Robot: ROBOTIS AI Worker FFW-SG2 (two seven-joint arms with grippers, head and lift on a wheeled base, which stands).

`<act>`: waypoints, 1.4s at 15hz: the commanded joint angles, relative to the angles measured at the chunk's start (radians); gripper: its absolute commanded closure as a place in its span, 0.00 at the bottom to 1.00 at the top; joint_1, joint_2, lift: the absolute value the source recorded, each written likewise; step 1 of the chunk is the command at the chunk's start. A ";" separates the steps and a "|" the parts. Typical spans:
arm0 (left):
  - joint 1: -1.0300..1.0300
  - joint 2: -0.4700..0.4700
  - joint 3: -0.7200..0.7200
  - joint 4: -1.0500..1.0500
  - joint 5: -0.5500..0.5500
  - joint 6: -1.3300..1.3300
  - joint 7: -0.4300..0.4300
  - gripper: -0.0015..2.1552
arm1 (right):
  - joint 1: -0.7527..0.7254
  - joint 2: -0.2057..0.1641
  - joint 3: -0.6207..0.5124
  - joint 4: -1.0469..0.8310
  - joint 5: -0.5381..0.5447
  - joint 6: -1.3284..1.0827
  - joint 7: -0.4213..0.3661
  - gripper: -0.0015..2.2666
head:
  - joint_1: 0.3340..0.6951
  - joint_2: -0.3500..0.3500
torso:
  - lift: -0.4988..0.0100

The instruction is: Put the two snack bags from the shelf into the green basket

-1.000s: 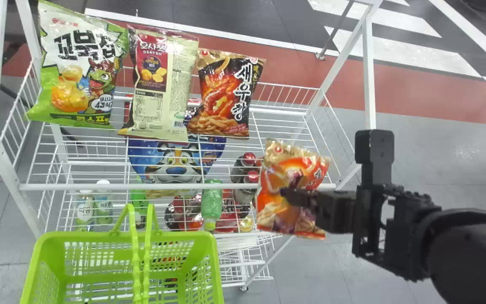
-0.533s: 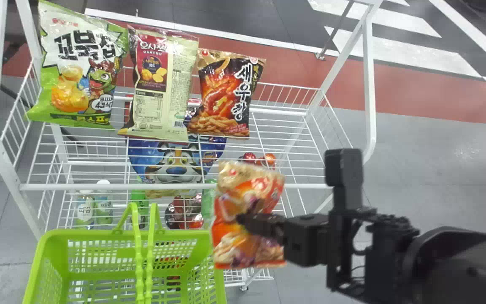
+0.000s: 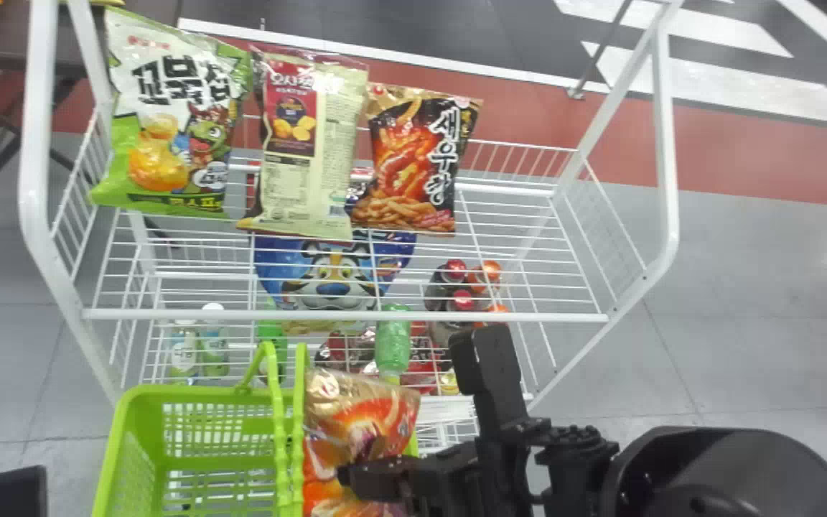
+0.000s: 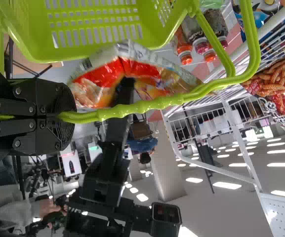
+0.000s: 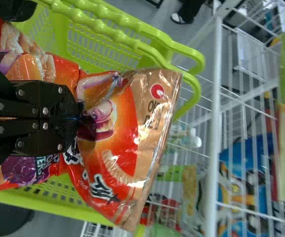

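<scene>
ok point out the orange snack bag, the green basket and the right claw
Orange snack bag (image 5: pixel 125 143): right wrist view, printed front
Green basket (image 3: pixel 116 438): head view, left rim
Right claw (image 5: pixel 80 118): right wrist view, between its tips

Korean lettering on green bag (image 3: pixel 169 129), cream bag (image 3: pixel 306 165), black bag (image 3: pixel 413 161), orange bag (image 5: pixel 122 138)

We've got the wire rack (image 3: pixel 345 314) behind the basket (image 3: pixel 119 438). On its top shelf, L to R, we see a chip bag (image 3: pixel 169 136), a potato-chip bag (image 3: pixel 306 151) & a shrimp-snack bag (image 3: pixel 417 161), side by side. Lower in the rack, a cereal bag (image 3: pixel 331 280) sits approx. mid, w/ two bottles (image 3: pixel 198 352) to its L & bottles w/ caps (image 3: pixel 456 287) to its R. Up front we've a snack bag (image 3: pixel 370 420) in our R gripper (image 3: pixel 347 475), over the basket's R side, just R of the handles (image 3: pixel 281 438).
</scene>
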 commanded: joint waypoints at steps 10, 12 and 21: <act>0.014 0.000 -0.024 -0.012 -0.010 -0.003 -0.003 0.85 | -0.092 0.015 0.176 0.336 0.020 0.017 0.074 0.43 | 1.00 0.29 | 0.96; 0.019 0.000 -0.024 -0.012 -0.008 -0.009 -0.003 0.85 | -0.092 0.014 0.181 0.338 0.057 -0.009 0.099 0.00 | 1.00 0.31 | 0.96; 0.019 0.000 -0.033 -0.013 -0.016 -0.015 0.001 0.85 | 0.020 0.005 0.054 0.128 0.200 -0.206 0.100 0.03 | 1.00 0.16 | 0.96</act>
